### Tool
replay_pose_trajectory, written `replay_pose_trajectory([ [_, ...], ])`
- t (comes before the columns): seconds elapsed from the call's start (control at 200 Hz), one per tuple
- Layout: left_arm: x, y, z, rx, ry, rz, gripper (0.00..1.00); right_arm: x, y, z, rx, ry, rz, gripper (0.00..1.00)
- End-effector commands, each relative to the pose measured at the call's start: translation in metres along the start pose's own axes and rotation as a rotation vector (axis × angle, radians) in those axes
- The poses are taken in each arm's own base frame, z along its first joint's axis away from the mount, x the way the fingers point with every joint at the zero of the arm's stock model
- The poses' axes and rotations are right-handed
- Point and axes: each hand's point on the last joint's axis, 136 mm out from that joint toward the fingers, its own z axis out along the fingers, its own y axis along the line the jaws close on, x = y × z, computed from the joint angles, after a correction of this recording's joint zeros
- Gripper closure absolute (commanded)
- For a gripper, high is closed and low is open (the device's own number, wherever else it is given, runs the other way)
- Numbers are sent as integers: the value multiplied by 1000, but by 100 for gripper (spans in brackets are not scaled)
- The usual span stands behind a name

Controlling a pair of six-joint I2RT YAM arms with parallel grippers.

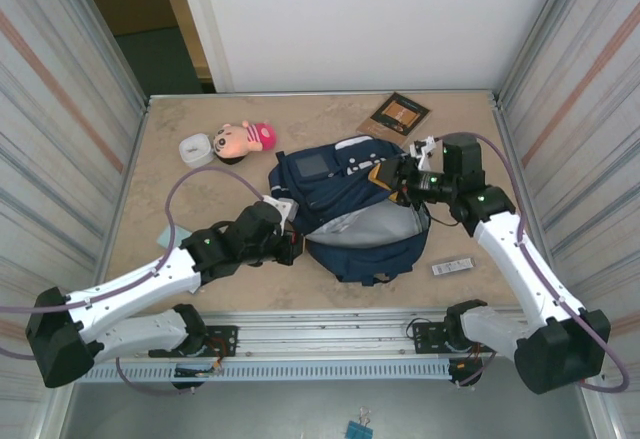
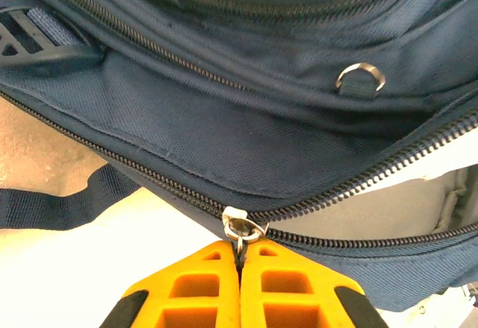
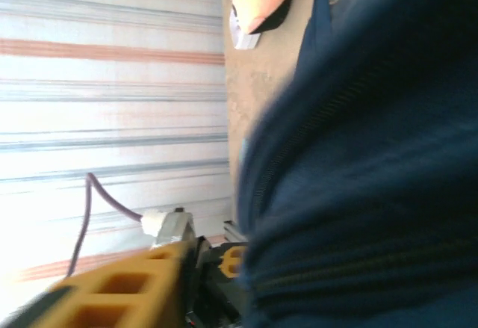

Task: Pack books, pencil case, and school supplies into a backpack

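Far left on the table (image 1: 150,174): white rounded box (image 1: 196,149), with a pink-and-peach doll (image 1: 243,139) just beside it. Nearer the front, pale teal pad (image 1: 165,234), partly under the left arm. Next, left gripper (image 2: 240,257): yellow fingers pressed together, clamped on the metal zipper pull (image 2: 240,229) of the navy backpack (image 1: 335,194). Main compartment open, grey lining (image 1: 370,227) showing. Behind the pack, dark-brown book (image 1: 394,114), cover print too small to read. Then right gripper (image 1: 392,181) against the pack's right upper edge; fingers apart. Right front: white-and-black bar (image 1: 452,267), markings illegible.
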Motion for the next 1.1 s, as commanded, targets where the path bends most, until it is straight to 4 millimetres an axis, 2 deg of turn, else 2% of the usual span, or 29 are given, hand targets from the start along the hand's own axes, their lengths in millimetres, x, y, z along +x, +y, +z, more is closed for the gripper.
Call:
replay_pose_trajectory([
  [0.0, -19, -13, -3, 57, -71, 22, 100, 8, 12, -1, -41, 13, -34, 37],
  [0.06, -26, -25, -3, 108, -89, 7, 100, 14, 8, 7, -40, -44, -1, 31],
  [0.105, -32, -32, -3, 136, -104, -6, 100, 20, -3, 19, -27, -82, 41, 30],
  [0.125, -34, -35, -3, 146, -109, -10, 100, 23, 1, 17, -44, -112, 43, 30],
  [0.256, -44, -48, -5, 183, -135, -18, 100, 38, -8, 30, -25, -205, 58, 29],
  [0.311, -46, -50, -5, 188, -138, -17, 100, 39, -12, 31, 2, -223, 48, 36],
  [0.366, -45, -48, -4, 179, -134, -15, 100, 41, -14, 32, 20, -209, 36, 52],
  [0.431, -41, -35, -2, 115, -119, -19, 100, 41, -10, 30, 27, -174, 8, 73],
  [0.536, -30, -9, 0, 15, -84, -4, 100, 38, 1, 19, 14, -87, -65, 87],
  [0.666, -23, 23, 0, -61, -81, -4, 100, 30, 34, -5, -55, 0, -153, 91],
  [0.691, -24, 29, -1, -72, -89, -3, 100, 29, 33, -3, -49, 33, -154, 92],
  [0.762, -26, 43, -2, -98, -108, -4, 100, 28, 50, -10, -82, 92, -196, 93],
  [0.912, -39, 72, -1, -163, -148, -8, 100, 26, 82, -20, -165, 171, -254, 96],
  [1.097, -56, 105, 15, -236, -184, -33, 99, 29, 115, -29, -244, 228, -325, 99],
])
